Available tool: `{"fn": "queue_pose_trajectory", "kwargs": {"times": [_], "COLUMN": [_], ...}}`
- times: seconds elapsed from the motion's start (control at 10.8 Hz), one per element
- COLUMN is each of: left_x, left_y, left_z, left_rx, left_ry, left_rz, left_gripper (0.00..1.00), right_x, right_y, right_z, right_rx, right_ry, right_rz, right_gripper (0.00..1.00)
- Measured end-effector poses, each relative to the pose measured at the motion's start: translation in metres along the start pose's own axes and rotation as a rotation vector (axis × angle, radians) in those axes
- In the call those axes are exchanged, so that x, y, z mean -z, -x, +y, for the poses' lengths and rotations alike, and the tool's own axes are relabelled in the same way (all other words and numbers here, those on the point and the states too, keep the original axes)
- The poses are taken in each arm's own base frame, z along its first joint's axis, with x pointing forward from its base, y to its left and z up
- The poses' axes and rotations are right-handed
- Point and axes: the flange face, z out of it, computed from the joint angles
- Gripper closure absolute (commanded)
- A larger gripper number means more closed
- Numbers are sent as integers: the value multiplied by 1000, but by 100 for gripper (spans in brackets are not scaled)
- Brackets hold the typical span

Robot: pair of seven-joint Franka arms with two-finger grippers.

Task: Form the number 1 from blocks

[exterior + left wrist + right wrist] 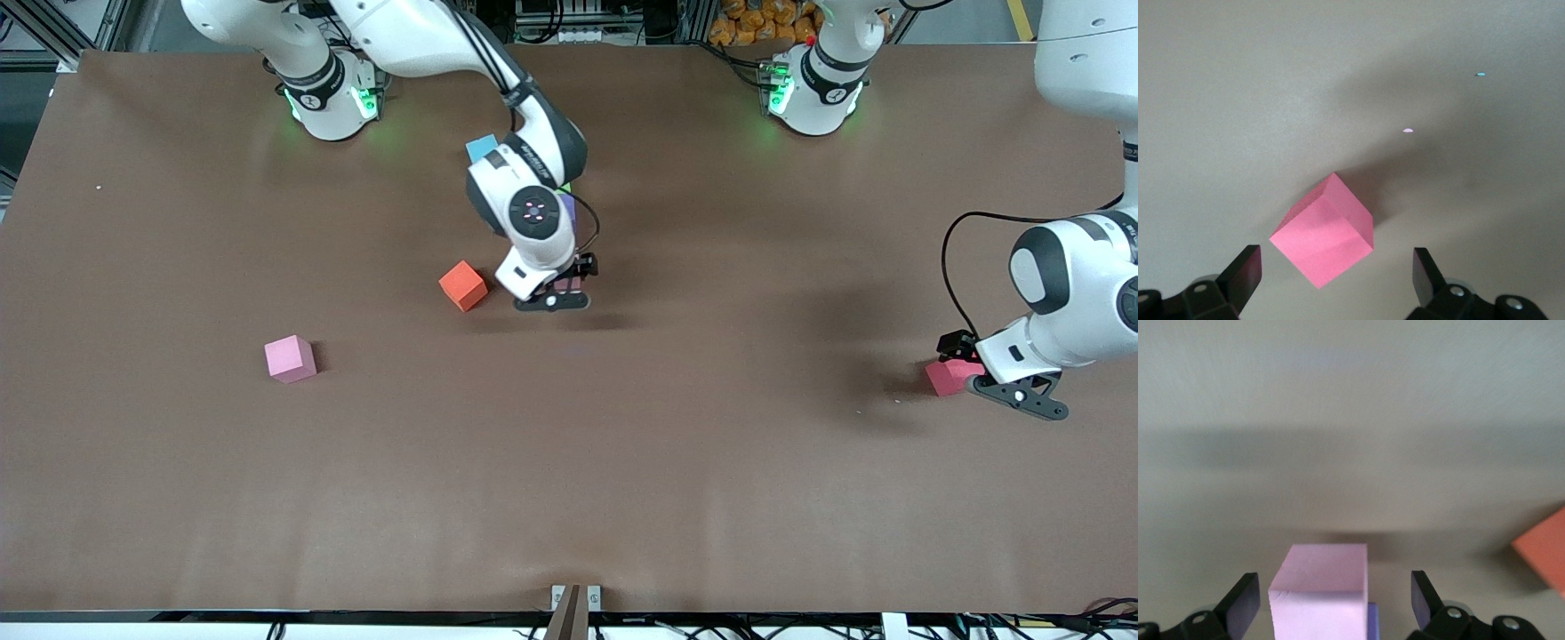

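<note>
My right gripper [567, 284] hangs low over the table's middle, open. A pale purple block [1319, 593] stands between its fingers [1245, 595] with a gap on each side. A darker purple block [1371, 620] touches it. An orange block [463, 285] lies just beside this gripper, toward the right arm's end. Farther from the front camera, the arm partly hides a purple block [569, 212], a green sliver [564, 188] and a light blue block [481, 147]. My left gripper [971, 366] is open above a deep pink block [1325, 230], not touching it. A light pink block [290, 358] lies alone.
The brown table [569, 480] is bare on its near half. Both arm bases [329, 98] stand along the back edge. A small metal bracket [574, 597] sits at the table's near edge.
</note>
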Motion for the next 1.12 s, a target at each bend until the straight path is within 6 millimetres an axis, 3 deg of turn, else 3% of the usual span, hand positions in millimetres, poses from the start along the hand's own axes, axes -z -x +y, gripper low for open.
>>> {"fn": "queue_pose_trajectory", "kwargs": {"times": [0.19,0.56,0.84,1.12], "left_x": [-2,-5,-8,-22], "left_y": [0,2,2,-2], "left_z": [0,-3,-4,-7], "left_rx": [5,-50,-295,-564], "left_ry": [5,13,38,10], "left_rz": [0,1,28,58], "left_gripper": [0,0,0,0], "right_x": [56,132,193,235], "right_y": [-35,-95,-124,-148], "right_z": [41,122,177,252], "right_rx": [-7,23,81,158], "right_ry": [-49,83,124,123], "right_rz": [32,100,64,42], "right_gripper": [0,0,0,0]}}
